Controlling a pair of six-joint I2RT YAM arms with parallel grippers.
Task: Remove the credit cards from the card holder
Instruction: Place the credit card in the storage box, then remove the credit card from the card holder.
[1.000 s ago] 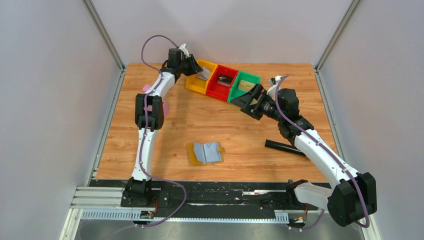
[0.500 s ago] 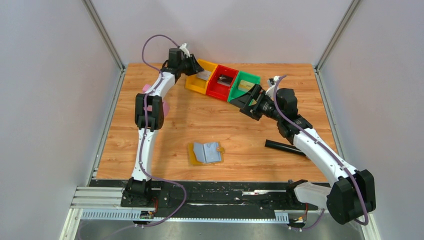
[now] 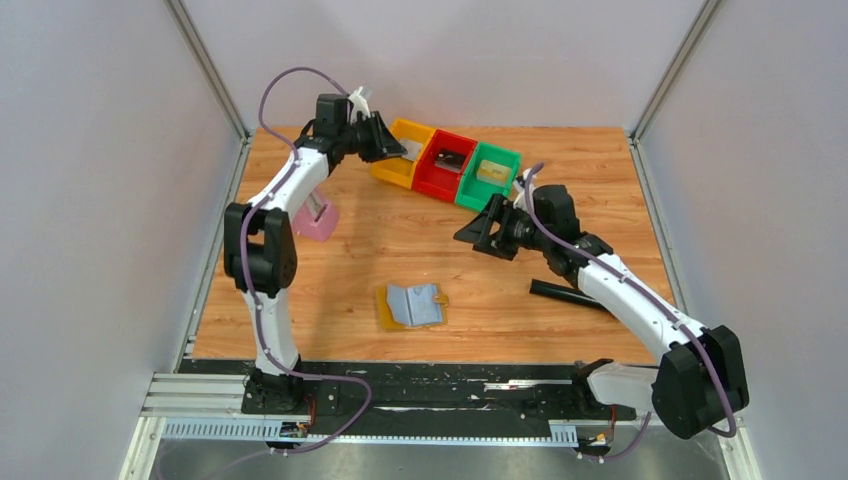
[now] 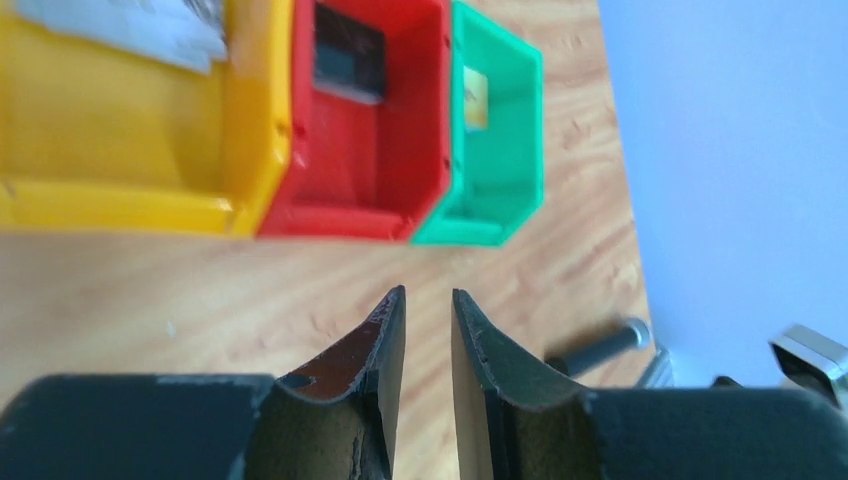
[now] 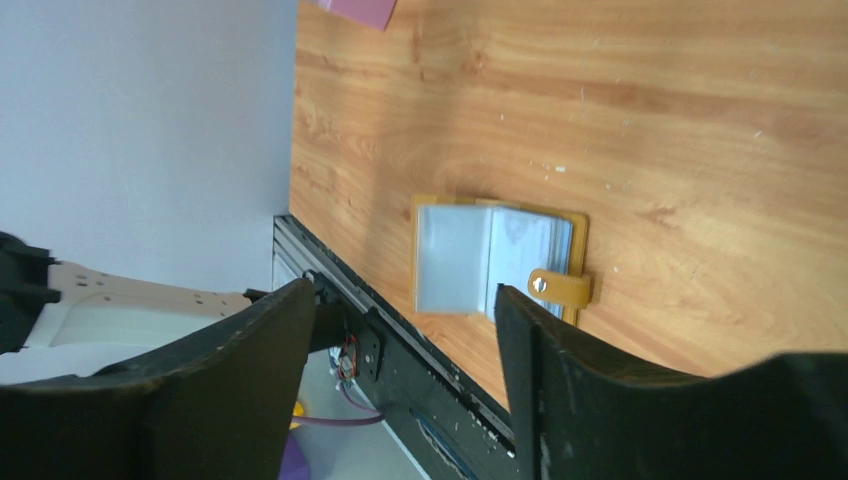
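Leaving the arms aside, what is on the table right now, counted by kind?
Bins: 3, yellow bin, red bin, green bin
Cards: 3, silver card, dark card, gold card
Card holder: 1
Pink block: 1
Black rod: 1
Total: 9

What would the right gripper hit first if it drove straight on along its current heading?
Probably the bare table beyond the open card holder: the wrist view frames it between the spread fingers of the right gripper, nothing in between. Depth is unclear; it may touch the card holder just short of it.
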